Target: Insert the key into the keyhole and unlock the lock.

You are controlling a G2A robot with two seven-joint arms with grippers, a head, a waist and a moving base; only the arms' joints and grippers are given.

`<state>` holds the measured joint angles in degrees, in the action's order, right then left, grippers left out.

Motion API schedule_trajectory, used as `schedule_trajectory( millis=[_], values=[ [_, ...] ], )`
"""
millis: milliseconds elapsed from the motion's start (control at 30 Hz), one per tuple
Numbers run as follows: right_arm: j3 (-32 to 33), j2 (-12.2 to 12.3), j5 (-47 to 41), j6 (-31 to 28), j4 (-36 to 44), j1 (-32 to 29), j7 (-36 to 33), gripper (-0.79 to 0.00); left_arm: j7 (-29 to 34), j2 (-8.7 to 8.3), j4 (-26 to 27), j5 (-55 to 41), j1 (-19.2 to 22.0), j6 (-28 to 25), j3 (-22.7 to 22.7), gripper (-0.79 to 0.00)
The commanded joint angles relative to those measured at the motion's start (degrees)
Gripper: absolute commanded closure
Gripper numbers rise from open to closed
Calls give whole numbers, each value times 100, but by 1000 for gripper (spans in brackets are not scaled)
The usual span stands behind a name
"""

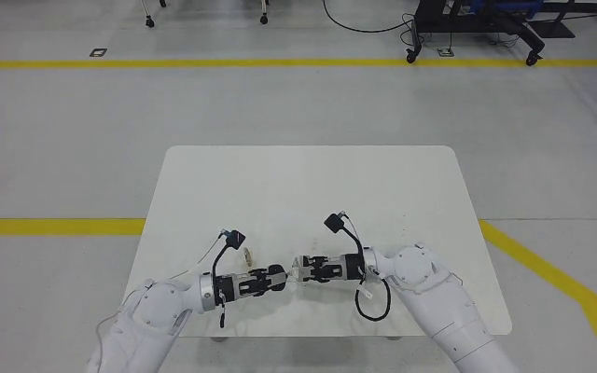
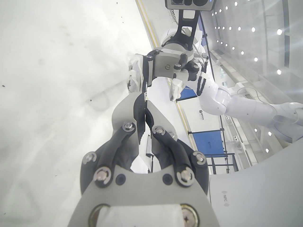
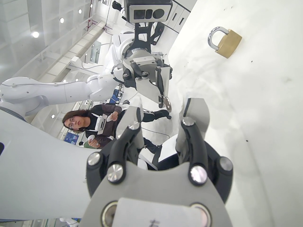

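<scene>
The left hand (image 3: 163, 98) is clenched on the key (image 3: 168, 102), holding it above the bench (image 3: 260, 83) opposite the right hand (image 3: 164, 109), which is released and carries nothing. The padlock (image 3: 225, 42) lies flat on the bench, apart from both hands. I judge only the key pickup done; taking up the lock, inserting the key and turning it remain

Glossy white arms (image 1: 424, 272) carry black cables (image 1: 368, 304); each gripper (image 3: 165, 106) has grey plates (image 3: 153, 190), black links (image 3: 193, 138), silver screws (image 3: 198, 173).
</scene>
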<state>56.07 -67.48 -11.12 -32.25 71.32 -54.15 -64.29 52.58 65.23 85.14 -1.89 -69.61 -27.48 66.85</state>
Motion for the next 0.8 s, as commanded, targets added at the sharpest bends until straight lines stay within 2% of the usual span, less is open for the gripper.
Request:
schedule_trajectory(
  millis=[0,367,400,433,600,767],
  values=[
    [-11,2,-10,37,-14,9,-7,0,-43,-3,13,63,6,29,-22,0],
    [-40,32,7,187,5,32,-111,0,-148,-26,-22,77,20,56,-68,0],
    [-39,34,8,173,6,32,-109,0,-148,-29,-23,54,22,48,-63,-363],
    [-41,36,7,157,6,30,-110,0,-165,-33,-31,32,23,47,-47,-785],
    [-11,44,-143,3,-40,18,-77,0,-316,-92,6,75,-4,82,233,-785],
    [419,118,-585,-369,-371,15,143,0,-383,-268,246,129,-310,148,1130,-785]
  ],
)
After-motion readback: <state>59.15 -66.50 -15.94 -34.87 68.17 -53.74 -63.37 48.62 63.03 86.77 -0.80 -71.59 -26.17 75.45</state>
